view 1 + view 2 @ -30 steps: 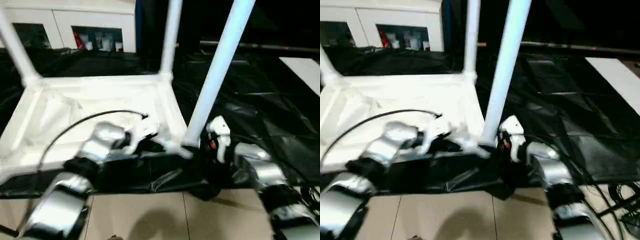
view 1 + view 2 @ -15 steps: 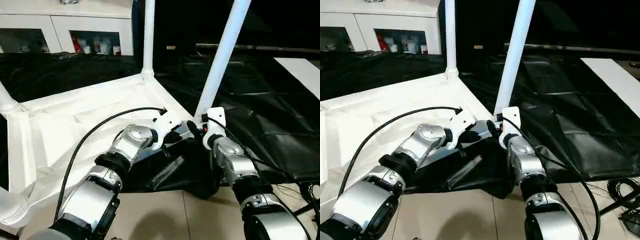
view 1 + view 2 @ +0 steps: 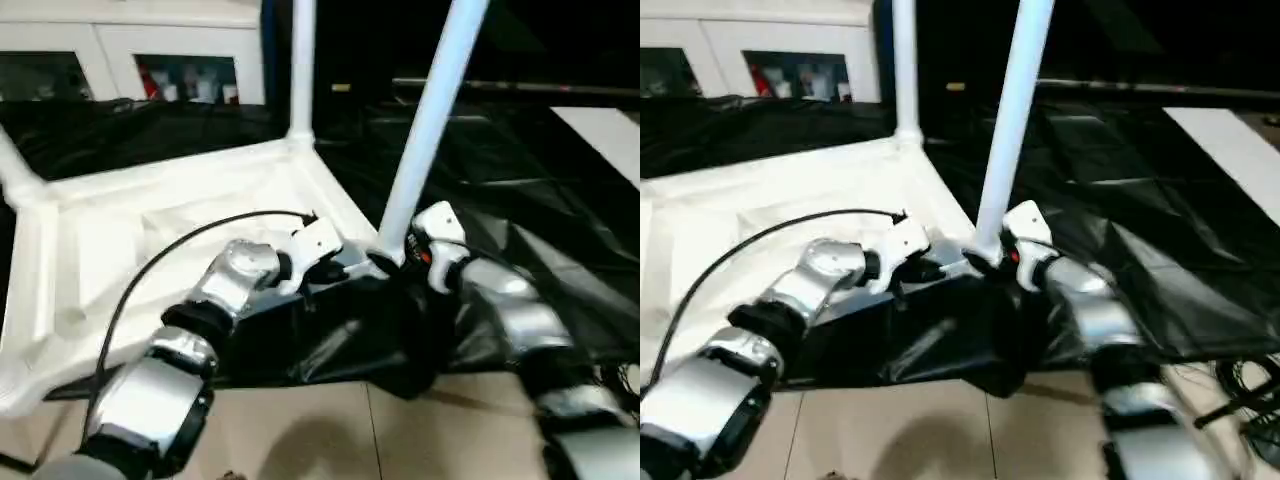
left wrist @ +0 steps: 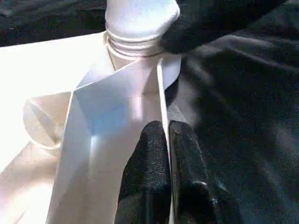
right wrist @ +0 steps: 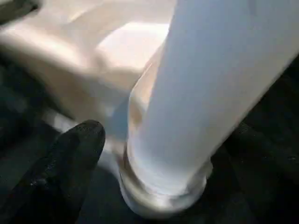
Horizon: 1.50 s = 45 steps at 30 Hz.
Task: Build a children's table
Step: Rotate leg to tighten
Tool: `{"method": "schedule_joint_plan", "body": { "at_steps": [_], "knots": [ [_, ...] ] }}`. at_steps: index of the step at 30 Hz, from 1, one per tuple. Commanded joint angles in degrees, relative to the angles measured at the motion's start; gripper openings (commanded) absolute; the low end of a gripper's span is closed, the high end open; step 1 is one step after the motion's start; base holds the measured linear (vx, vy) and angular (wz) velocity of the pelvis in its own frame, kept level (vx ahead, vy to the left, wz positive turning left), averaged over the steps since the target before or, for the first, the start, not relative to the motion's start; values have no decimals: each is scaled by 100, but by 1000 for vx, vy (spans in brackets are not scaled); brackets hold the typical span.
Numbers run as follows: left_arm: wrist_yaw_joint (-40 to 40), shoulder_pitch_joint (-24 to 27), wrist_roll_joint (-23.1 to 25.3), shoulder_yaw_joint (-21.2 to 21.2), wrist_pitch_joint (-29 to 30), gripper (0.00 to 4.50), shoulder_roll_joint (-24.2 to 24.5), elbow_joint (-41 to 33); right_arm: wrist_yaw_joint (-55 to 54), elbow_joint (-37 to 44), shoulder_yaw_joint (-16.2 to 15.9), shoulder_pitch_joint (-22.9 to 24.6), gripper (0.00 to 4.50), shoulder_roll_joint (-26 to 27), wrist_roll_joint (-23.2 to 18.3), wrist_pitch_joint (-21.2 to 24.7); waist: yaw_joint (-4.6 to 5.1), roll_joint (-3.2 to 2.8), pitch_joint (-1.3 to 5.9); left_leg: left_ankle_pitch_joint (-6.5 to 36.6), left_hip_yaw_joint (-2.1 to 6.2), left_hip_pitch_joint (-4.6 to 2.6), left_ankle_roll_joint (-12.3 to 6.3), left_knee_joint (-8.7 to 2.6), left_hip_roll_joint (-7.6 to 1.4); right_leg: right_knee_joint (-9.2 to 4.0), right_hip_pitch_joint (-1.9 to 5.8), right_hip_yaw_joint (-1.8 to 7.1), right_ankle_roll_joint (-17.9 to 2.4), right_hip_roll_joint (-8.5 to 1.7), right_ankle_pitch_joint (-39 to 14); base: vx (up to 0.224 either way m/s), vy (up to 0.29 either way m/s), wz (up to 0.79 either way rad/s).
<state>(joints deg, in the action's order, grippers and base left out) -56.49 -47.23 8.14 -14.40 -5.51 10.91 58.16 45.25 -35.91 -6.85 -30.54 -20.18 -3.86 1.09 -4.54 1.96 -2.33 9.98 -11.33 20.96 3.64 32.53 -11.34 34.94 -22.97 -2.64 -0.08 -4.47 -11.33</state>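
left gripper (image 4: 161, 154) pinched tight on the tabletop rim (image 4: 161, 93), right gripper (image 5: 154, 154) spread wide around the leg (image 3: 425, 130), whose top's cut off.

Under me the floor (image 3: 300, 430) is pale tile, and a crumpled black plastic sheet (image 3: 520, 230) covers it beyond the nearest tiles. My upside-down white table top (image 3: 150, 240) lies directly on that sheet, ribbed underside up. Right of the sheet's near edge, dark cables (image 3: 1240, 390) lie on the bare tile.
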Motion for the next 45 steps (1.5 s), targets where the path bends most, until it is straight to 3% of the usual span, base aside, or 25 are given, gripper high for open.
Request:
{"method": "schedule_joint_plan", "body": {
  "at_steps": [1,2,5,9,13,16,20,22,23,30,32,42,45],
  "knots": [
    [-525,201,-105,-65,-163,0,78,-14,487,265,-70,104,443,-145,-84,71,-36,76,326,747,73,-22,-656,-268,-188,-368,305,212,-1384,-355,-208,0,0,0],
    [-762,230,-155,-81,-212,0,140,-72,693,362,-51,141,443,-226,-192,139,-60,99,330,712,69,-24,-681,-259,-192,-352,317,207,-1422,-349,-119,0,0,0],
    [-1247,305,-358,-32,-270,0,239,-235,1124,550,-42,224,443,-410,-339,230,-97,69,330,673,51,-30,-709,-245,-220,-302,302,199,-1560,-341,128,0,0,0],
    [-1722,424,-478,-63,-196,0,314,-444,1448,707,-158,298,443,-458,-451,293,-125,55,309,904,40,-57,-581,-260,-237,-339,277,209,-1539,-361,-234,0,0,0],
    [-1886,494,-560,-49,-160,0,333,-560,1627,738,-145,294,443,-390,-515,369,-164,80,299,1036,45,-57,-445,-278,-243,-370,269,214,-1428,-376,-626,0,0,0],
    [-1909,508,-549,-36,-144,0,339,-588,1704,691,-180,273,443,-396,-488,375,-182,84,299,1027,44,-67,-398,-280,-241,-376,257,218,-1375,-374,-698,0,0,0],
    [-1890,511,-513,0,-138,0,352,-601,1706,592,-224,279,400,-360,-452,329,-193,115,310,859,44,-53,-432,-267,-229,-348,269,217,-1365,-376,-516,0,0,0],
    [-1867,512,-501,10,-147,0,358,-607,1705,563,-239,281,378,-346,-449,315,-197,100,312,818,43,-51,-455,-263,-225,-345,268,214,-1365,-378,-485,0,0,0],
    [-1863,514,-502,24,-127,0,362,-625,1721,516,-263,271,371,-329,-426,290,-193,129,309,814,40,-44,-470,-262,-222,-346,271,212,-1360,-372,-491,0,0,0],
    [-1845,547,-502,28,-96,0,370,-667,1754,350,-330,246,312,-306,-325,198,-196,129,306,799,44,-38,-462,-261,-221,-345,269,211,-1315,-376,-600,0,0,0],
    [-1858,574,-507,28,-76,0,380,-699,1738,344,-330,258,291,-295,-335,195,-196,101,305,787,45,-44,-472,-261,-224,-345,264,213,-1322,-375,-557,0,0,0],
    [-1876,564,-476,19,-71,0,436,-665,1787,416,-316,346,272,-256,-386,217,-194,101,319,777,41,-48,-471,-251,-220,-326,278,208,-1384,-364,-404,0,0,0],
    [-1070,489,-270,51,-122,0,279,-428,743,-125,-13,267,272,70,-292,265,-175,98,304,842,39,-48,-440,-258,-214,-345,248,214,-1374,-372,-529,0,0,0]
  ]
}}
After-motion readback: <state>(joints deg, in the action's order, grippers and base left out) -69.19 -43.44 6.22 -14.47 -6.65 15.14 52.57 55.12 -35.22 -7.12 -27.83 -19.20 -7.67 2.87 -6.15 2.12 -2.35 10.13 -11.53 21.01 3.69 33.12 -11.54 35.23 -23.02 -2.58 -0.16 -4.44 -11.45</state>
